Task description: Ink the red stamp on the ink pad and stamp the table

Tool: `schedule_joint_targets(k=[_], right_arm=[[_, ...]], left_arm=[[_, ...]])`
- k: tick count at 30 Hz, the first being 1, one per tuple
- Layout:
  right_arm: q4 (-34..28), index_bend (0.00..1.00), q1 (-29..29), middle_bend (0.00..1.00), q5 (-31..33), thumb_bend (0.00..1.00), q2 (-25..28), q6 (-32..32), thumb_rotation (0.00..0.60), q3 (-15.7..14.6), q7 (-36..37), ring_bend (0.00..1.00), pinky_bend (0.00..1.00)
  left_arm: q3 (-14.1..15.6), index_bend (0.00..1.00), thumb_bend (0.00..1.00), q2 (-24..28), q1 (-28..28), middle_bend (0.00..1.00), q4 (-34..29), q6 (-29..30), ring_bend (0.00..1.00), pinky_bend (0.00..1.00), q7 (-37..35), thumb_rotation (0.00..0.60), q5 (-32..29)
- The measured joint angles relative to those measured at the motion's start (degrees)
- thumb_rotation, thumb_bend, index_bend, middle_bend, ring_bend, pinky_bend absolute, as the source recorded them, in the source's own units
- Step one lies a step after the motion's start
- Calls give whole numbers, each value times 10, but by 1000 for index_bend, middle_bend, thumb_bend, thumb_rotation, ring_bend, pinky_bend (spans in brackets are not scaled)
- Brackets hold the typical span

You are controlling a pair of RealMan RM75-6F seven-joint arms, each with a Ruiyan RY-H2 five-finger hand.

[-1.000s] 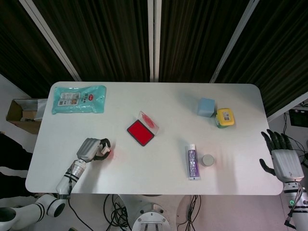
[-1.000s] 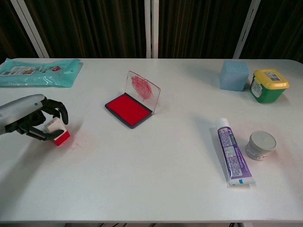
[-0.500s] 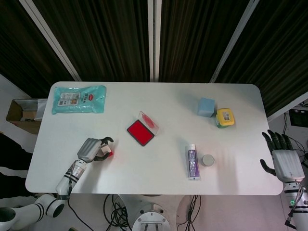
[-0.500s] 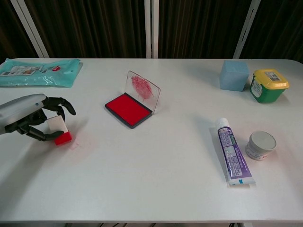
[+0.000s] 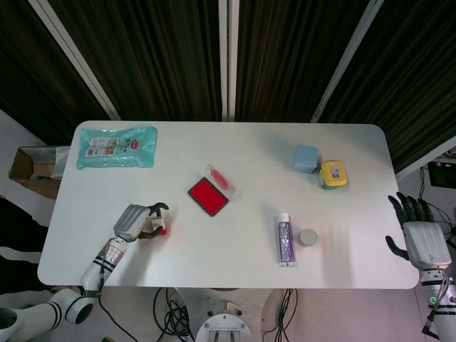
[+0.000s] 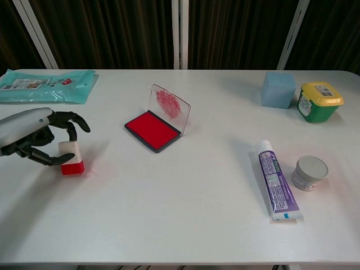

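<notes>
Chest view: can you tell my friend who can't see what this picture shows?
On a white table, the robot's left hand holds a small red and white stamp standing upright on the tabletop. An open red ink pad sits in the middle. To the right lie a purple tube, a small round jar, a blue box and a yellow-lidded green tub.

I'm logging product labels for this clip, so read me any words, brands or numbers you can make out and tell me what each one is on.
No text can be read.
Teal wipes packet: printed label, too small.
Purple tube: print blurred.
Yellow-lidded green tub: lid and side labels too small.
Small round jar: side print blurred.
Ink pad, blue box and red stamp: no text visible.
</notes>
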Motion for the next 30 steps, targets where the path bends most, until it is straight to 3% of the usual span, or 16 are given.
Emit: schedule_joint_targets(k=[22,30], right_arm=[[-2,0,-1,0,-1,237,2,3,600,0,1,0,0],[-5,0,-2,0,-7,237,5,10,600,1,2,0,0]], left_arm=[[13,288,310,46,18,508,-78,24,1000,1000,37,600,14],[17,288,302,83,32,507,-140,65,1000,1000,55,600,32]])
